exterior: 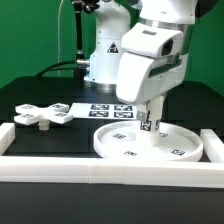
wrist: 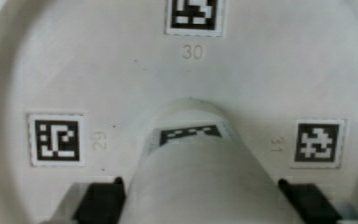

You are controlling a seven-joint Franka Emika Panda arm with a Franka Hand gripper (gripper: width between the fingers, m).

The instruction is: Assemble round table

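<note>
Round-table post (exterior: pixel 148 126), upright, is pinched in the tool (exterior: pixel 151 114), with the rimmed disc (exterior: pixel 120 142) directly beneath it and the lobed cross piece (exterior: pixel 45 115) lying well apart on the tabletop (exterior: pixel 55 142).

Exterior view: arm (exterior: pixel 150 45) cut off at the top edge. Post (exterior: pixel 149 127) mostly visible under the hand (exterior: pixel 150 117), fingertips too small to make out. Marker board (exterior: pixel 103 110) partly covered by the arm. Can't tell if post touches the disc (exterior: pixel 125 150). Wrist view: disc runs past every picture edge, fingers (wrist: pixel 105 200) and gripped end of post cut off by the edge, tags (wrist: pixel 59 138) sharp, patterns readable.
</note>
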